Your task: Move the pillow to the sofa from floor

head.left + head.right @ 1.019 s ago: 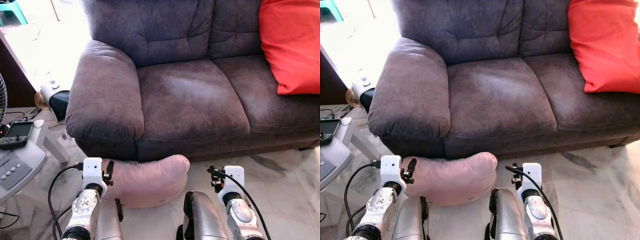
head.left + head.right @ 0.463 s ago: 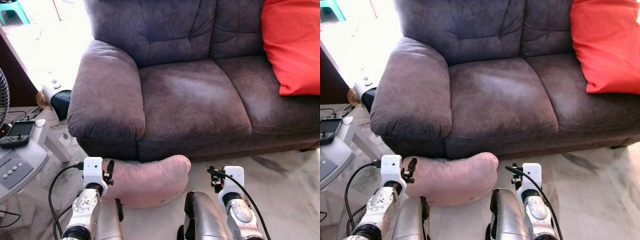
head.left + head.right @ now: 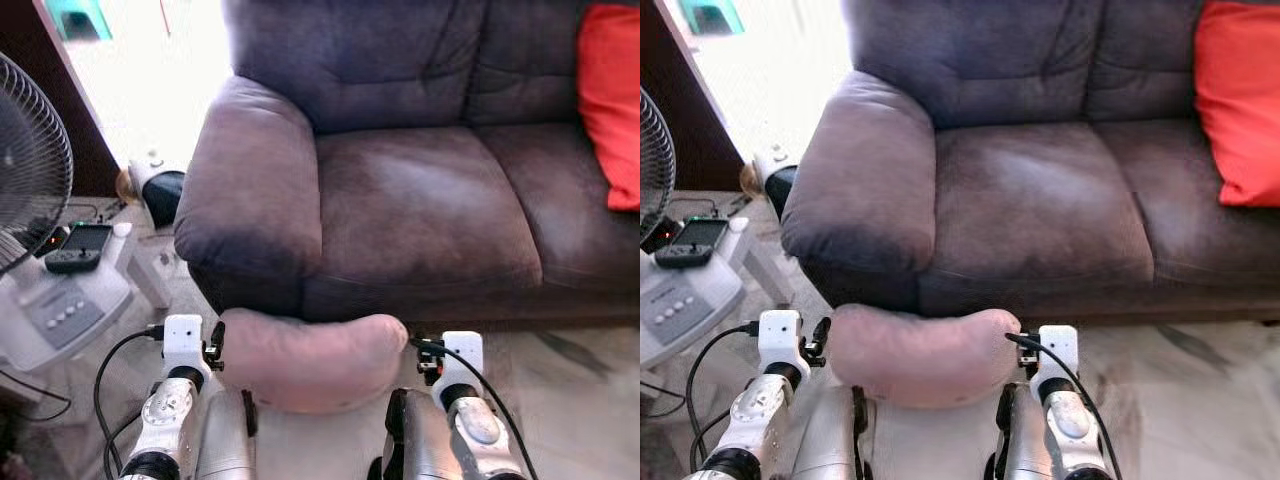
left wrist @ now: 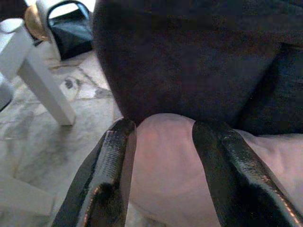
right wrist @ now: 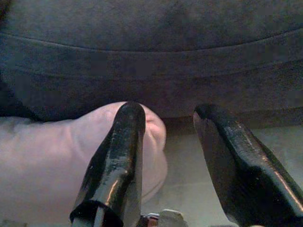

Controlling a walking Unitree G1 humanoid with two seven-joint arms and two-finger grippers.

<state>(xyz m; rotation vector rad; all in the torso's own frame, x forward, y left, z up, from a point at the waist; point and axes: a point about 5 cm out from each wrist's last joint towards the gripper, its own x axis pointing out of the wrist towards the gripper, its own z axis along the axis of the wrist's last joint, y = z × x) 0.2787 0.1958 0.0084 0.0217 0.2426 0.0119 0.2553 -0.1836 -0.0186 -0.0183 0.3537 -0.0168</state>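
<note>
Two spread grippers — left gripper (image 4: 161, 156), right gripper (image 5: 173, 142) — flank the floor-bound pink pillow (image 3: 305, 358), below the sofa (image 3: 420, 190).

I hold both arms low, one at each end of the pillow (image 3: 310, 358). My left gripper (image 4: 163, 156) and right gripper (image 5: 168, 142) both have their fingers spread apart.

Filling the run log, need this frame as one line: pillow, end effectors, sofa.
pink pillow: on floor against sofa base | left end effector: open, at pillow's left end | right end effector: open, at its right end | grasp: not yet
</note>
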